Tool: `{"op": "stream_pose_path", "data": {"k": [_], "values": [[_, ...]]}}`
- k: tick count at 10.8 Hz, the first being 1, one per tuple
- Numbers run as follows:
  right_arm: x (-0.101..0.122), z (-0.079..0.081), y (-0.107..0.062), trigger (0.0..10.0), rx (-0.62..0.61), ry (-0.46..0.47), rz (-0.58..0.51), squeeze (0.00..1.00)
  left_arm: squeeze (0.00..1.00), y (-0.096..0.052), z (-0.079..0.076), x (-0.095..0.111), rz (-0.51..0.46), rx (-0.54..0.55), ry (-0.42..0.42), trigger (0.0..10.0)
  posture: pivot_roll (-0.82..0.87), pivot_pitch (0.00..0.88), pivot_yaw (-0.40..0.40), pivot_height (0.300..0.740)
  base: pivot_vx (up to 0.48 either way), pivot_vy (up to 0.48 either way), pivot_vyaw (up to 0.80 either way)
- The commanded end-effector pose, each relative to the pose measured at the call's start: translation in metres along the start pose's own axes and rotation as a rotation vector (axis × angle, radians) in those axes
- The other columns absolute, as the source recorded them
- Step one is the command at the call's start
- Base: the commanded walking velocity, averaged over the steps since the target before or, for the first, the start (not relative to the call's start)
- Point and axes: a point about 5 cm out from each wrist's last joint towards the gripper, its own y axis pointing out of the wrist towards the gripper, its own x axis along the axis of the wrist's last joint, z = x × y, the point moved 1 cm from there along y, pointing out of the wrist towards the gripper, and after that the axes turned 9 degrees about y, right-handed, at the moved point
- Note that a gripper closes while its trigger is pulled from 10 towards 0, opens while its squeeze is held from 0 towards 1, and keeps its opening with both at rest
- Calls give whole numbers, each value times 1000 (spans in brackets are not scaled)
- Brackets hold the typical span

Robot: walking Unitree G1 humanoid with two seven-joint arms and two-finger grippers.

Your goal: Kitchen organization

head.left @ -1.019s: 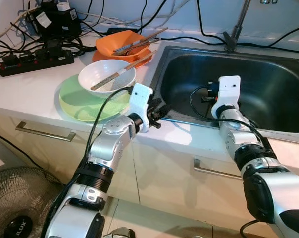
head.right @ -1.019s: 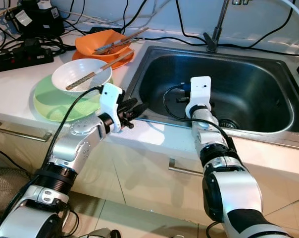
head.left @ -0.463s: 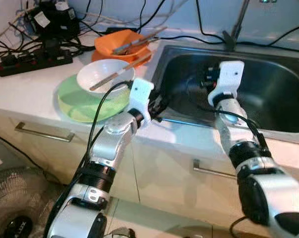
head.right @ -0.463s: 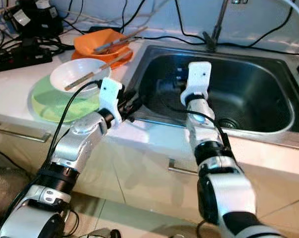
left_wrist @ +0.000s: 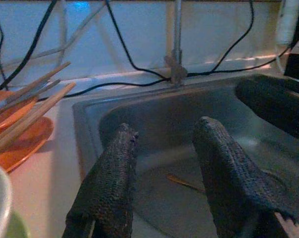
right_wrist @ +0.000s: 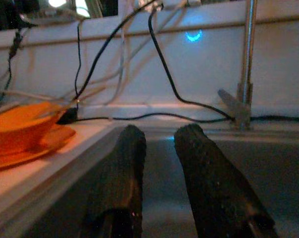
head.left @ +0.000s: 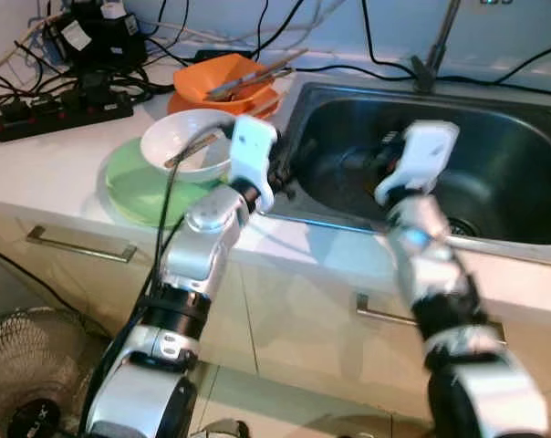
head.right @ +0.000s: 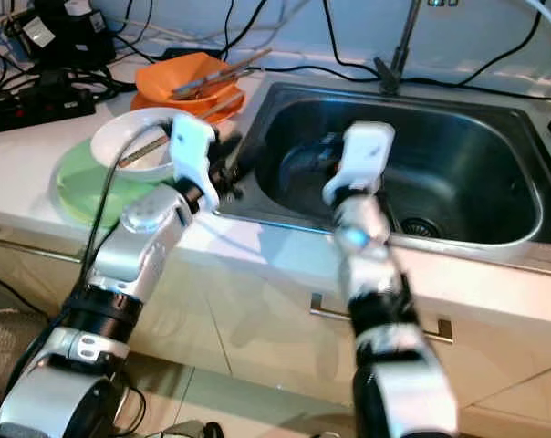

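Note:
A white bowl [head.left: 180, 144] with chopsticks across it sits on a green plate [head.left: 134, 182] on the counter. Behind it an orange bowl [head.left: 223, 78] holding chopsticks [head.left: 257, 75] rests on an orange plate [left_wrist: 25, 141]. My left gripper [left_wrist: 165, 129] is open and empty, hovering at the sink's left rim just right of the white bowl. My right gripper [right_wrist: 162, 131] is open with a narrow gap, raised over the steel sink [head.left: 499, 155], pointing forward. A thin orange stick [left_wrist: 186, 182] lies on the sink floor.
A faucet [head.left: 435, 46] stands behind the sink. A power strip [head.left: 61, 109] and tangled black cables lie at the counter's back left. Drawer handles [head.left: 79, 245] run below the counter edge. A fan [head.left: 25, 383] stands on the floor at lower left.
Both arms have risen. My left gripper moved up and back toward the white bowl and sink rim. My right gripper lifted higher over the basin.

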Motion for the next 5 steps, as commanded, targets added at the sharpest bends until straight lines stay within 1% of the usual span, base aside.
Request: {"op": "stream_pose_path", "data": {"k": [1, 3, 5], "values": [[-1, 7, -3, 10000, 13, 31, 3, 0, 0, 0, 6, -3, 17, 25, 8, 10000, 11, 8, 56, 740, 0, 0, 0], [-12, 17, -11, 10000, 20, 57, 31, 0, 0, -2, 10, -7, 31, 48, 10, 10000, 14, 2, 56, 740, 0, 0, 0], [-19, 19, -16, 10000, 13, 64, 65, 0, 0, -5, 17, -10, 44, 80, 14, 10000, 16, 0, 53, 740, 0, 0, 0]]}}
